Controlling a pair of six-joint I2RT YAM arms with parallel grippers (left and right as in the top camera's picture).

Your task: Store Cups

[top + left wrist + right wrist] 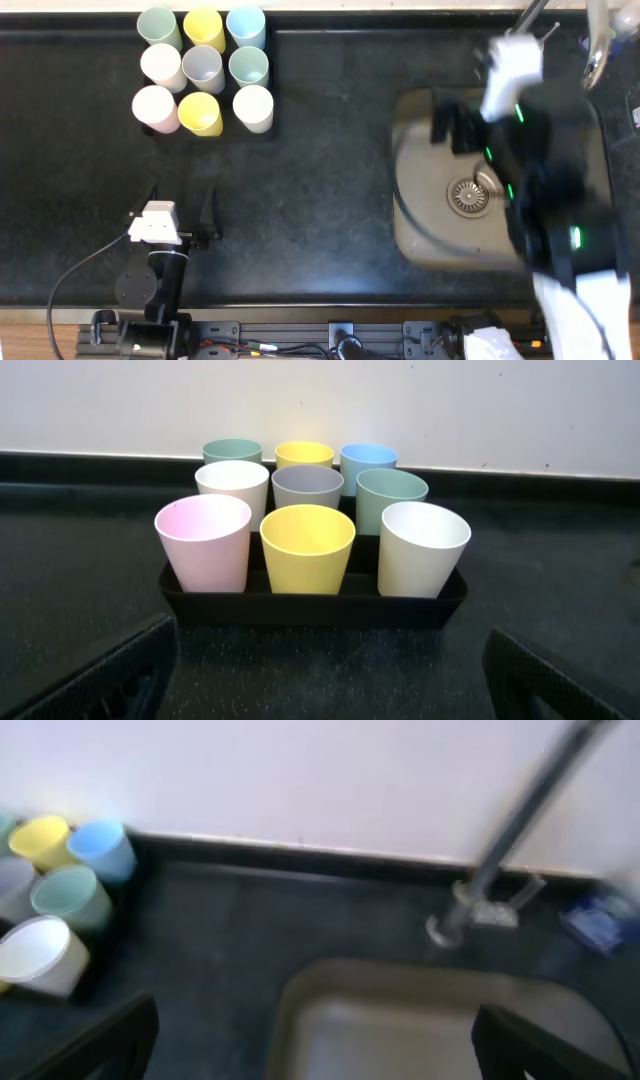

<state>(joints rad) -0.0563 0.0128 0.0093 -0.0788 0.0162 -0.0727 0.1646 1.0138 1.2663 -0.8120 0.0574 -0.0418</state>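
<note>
Cups [204, 68] on the far left of the dark worktop [320, 180], nine of them, all upright, three rows of three in a black tray [310, 608]; from the left wrist view the near row reads pink cup [205, 545], yellow cup [307, 548], white cup [422, 550], packed side by side; behind them white, grey and green, then green, yellow and blue nearest the wall. Left gripper [182, 195] next, well apart from the tray and facing it, fingers spread wide and empty. Across now to the sink [410, 235] on the right; the right gripper [318, 1045] hangs above its basin, fingers parted too, holding nothing; faucet [510, 830] just beyond at the back wall; a blue object [598, 918] beside it, too blurred to name.
</note>
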